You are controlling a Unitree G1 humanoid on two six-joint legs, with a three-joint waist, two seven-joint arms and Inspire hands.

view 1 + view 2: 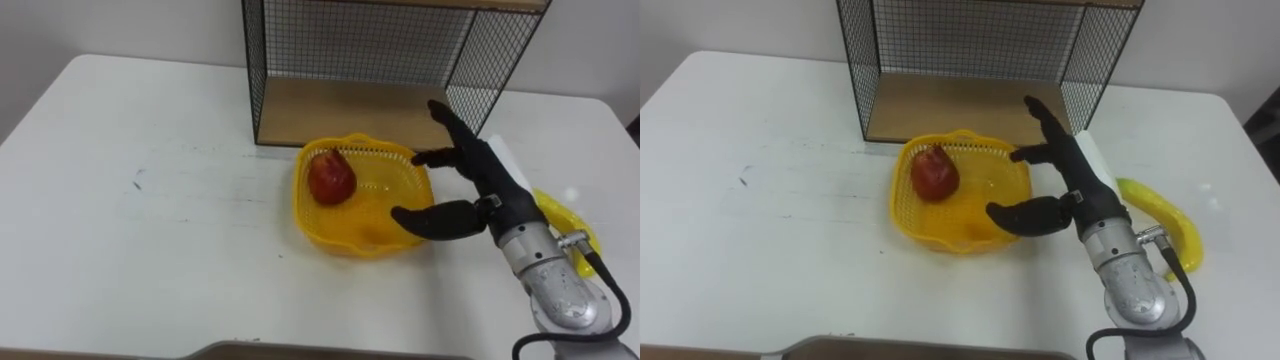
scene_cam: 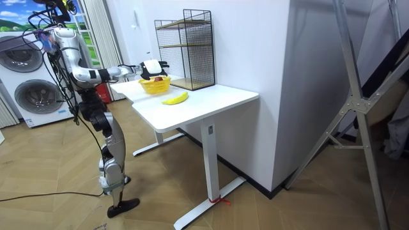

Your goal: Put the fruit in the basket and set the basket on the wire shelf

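At the near right of the white table [image 1: 150, 230], the right hand [image 1: 480, 185] is reached forward from the lower right. Its fingers are held straight and spread apart, with the thumb set apart below them, and nothing is gripped. The thumb is seen over the near right corner of the yellow basket [image 1: 305, 215] and the fingers over its far right rim. Whether the rim is touched cannot be told.

Just beside the wrist, on its right, a banana [image 1: 1160, 215] is lying on the tabletop, outside the basket. Inside the basket, toward its left side, a red fruit [image 1: 331, 178] is resting.

Just beyond the basket, the wire shelf [image 1: 252, 70] is standing at the table's far edge, its wooden bottom board bare. In the room view the robot is seen standing at the table's long front side, with the arm stretched out over the basket.
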